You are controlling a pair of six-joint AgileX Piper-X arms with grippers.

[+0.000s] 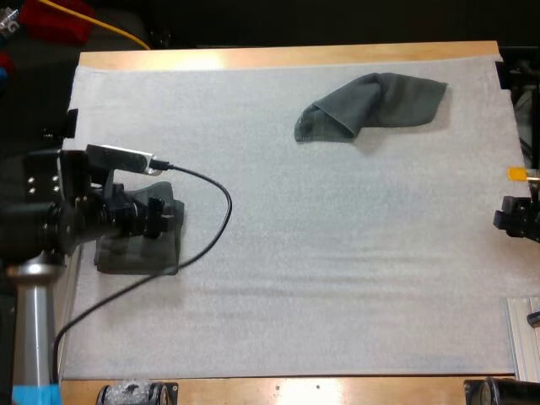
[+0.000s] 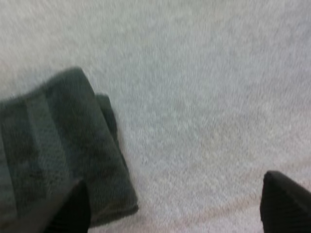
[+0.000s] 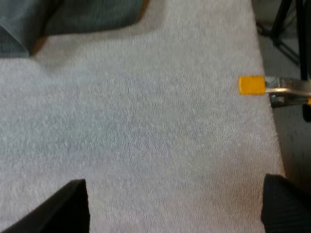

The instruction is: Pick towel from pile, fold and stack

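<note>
A white mat (image 1: 337, 278) is spread over a wooden table (image 1: 278, 57). The bare wood is seen as one strip along the far edge and another along the near edge. Two dark grey-green towels are laid on the mat, well apart from each other.

A crumpled towel (image 1: 371, 105) is seen toward the far right of the mat, bunched into a loose hump with one end drawn out to the left. A folded towel (image 1: 135, 249) is placed flat at the left side of the mat, near its left edge. In the left wrist view its layers are seen stepped at one corner. It may be a stack of more than one piece, though this cannot be settled from the views.

The left gripper (image 1: 164, 218) is positioned over the far part of the folded towel and pointed to the right. In the left wrist view its fingers (image 2: 73, 208) are seen spread wide, one over a corner of the towel and the other over bare mat, with nothing pinched between them.

The right gripper (image 1: 509, 218) is positioned at the right edge of the mat, well apart from both towels. In the right wrist view its fingers (image 3: 68, 208) are likewise spread wide above bare mat, with nothing held, and the crumpled towel is seen beyond them across the mat.
</note>
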